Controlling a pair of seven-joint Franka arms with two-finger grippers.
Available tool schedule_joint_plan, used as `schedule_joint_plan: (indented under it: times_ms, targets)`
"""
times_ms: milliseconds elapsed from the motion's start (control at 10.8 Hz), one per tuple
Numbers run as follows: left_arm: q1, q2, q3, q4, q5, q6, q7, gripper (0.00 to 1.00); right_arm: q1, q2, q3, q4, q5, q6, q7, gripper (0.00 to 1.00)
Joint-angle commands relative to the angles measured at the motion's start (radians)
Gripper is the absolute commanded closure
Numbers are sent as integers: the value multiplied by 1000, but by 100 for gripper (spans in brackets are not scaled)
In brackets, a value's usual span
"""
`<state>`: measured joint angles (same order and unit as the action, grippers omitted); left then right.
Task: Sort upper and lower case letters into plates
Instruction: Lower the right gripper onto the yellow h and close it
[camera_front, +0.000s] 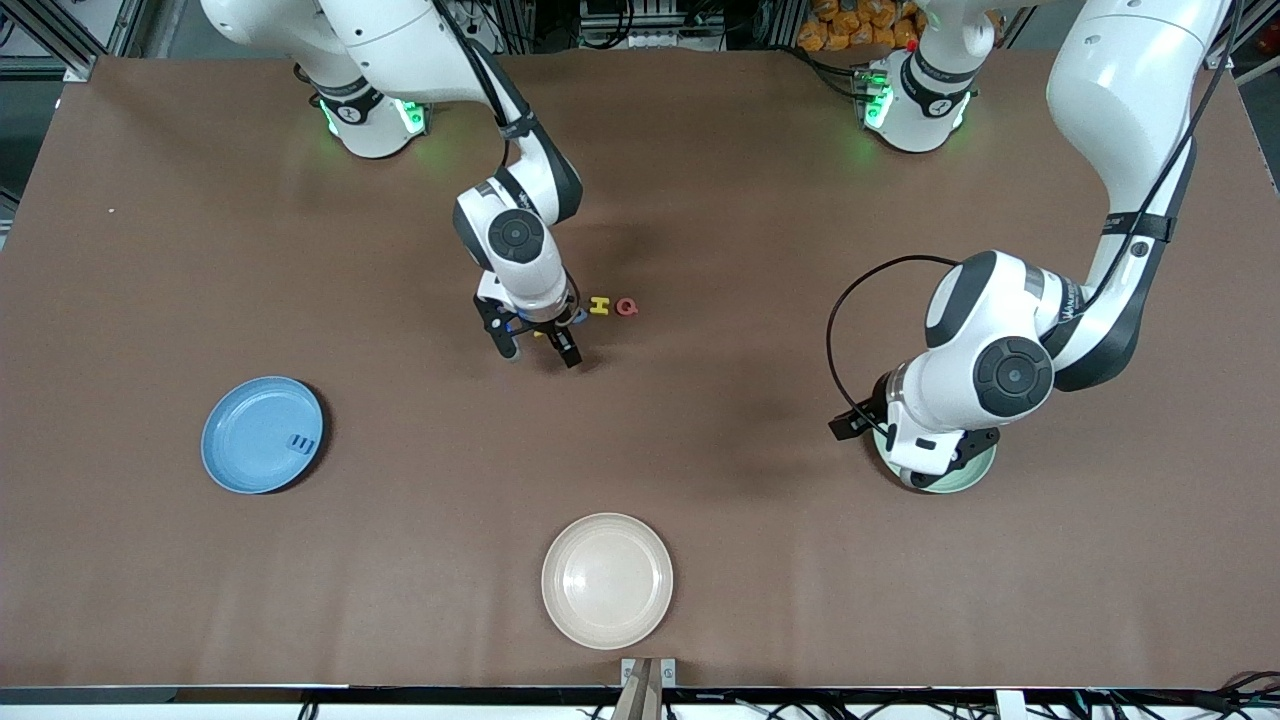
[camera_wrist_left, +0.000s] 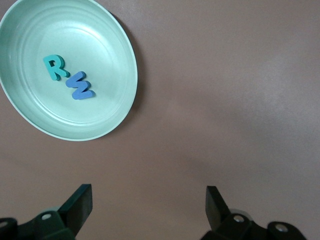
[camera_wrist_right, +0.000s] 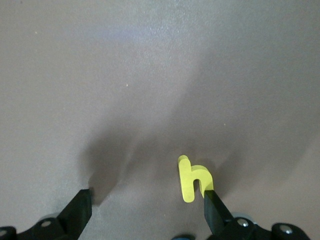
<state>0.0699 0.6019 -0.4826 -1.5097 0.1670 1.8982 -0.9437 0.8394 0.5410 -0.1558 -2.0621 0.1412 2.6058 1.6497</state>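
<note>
Nearest the front camera sits the cream plate (camera_front: 607, 579), bare and no part of the sort; take it as the marker for everything else. Farther from the camera than it, toward the right arm's end of the table, lies the light blue plate (camera_front: 262, 434) with one small blue letter (camera_front: 302, 443) near its rim. About as far back, toward the left arm's end, is the mint green plate (camera_wrist_left: 67, 67), mostly covered in the front view by the left gripper (camera_wrist_left: 149, 210), which hangs just beside the plate with its fingers spread wide and nothing between them; a teal R (camera_wrist_left: 55, 67) and a blue W (camera_wrist_left: 80, 86) lie touching in that plate. Farther still from the cream plate, near the table's middle, the right gripper (camera_wrist_right: 147, 212) is low over the loose letters, fingers wide and empty, one fingertip (camera_wrist_right: 212, 202) right at a small yellow h (camera_wrist_right: 192, 178). Beside it lie a yellow H (camera_front: 599, 305) and a red Q (camera_front: 627, 307); others under the wrist cannot be made out. The risk I see: the h sits off to one finger and not centred, so closing may push it flat along the table or tip it out. The thin piece could also slip, or a neighbouring letter get nudged.
</note>
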Motion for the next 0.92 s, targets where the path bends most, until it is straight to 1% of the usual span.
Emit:
schedule_joint_plan:
  times_ms: [0, 277, 461, 553, 645, 738, 830]
  targets:
    - [-1, -16, -1, -6, -17, -19, -15, 0, -23, -36, -2, -21, -8, -34, -14, 0]
    - [-1, -11, 1, -6, -17, -19, -15, 0, -63, -75, -1, -26, -8, -98, -65, 0]
    - [-1, -10, 1, -6, -15, -19, -15, 0, -65, -78, -2, -39, -8, -87, -65, 0]
    - [-1, -10, 1, -6, -15, -19, -15, 0, -63, -76, -1, -53, -6, -73, -65, 0]
    - [-1, -8, 1, -6, -14, -19, -15, 0, -60, -79, -1, -90, -5, -29, -64, 0]
    - [-1, -8, 1, -6, -12, -19, -15, 0, -59, -91, 1, -143, -3, 52, -57, 0]
    - [-1, -8, 1, -4, -12, -19, -15, 0, -54, -98, 2, -173, -3, 89, -53, 0]
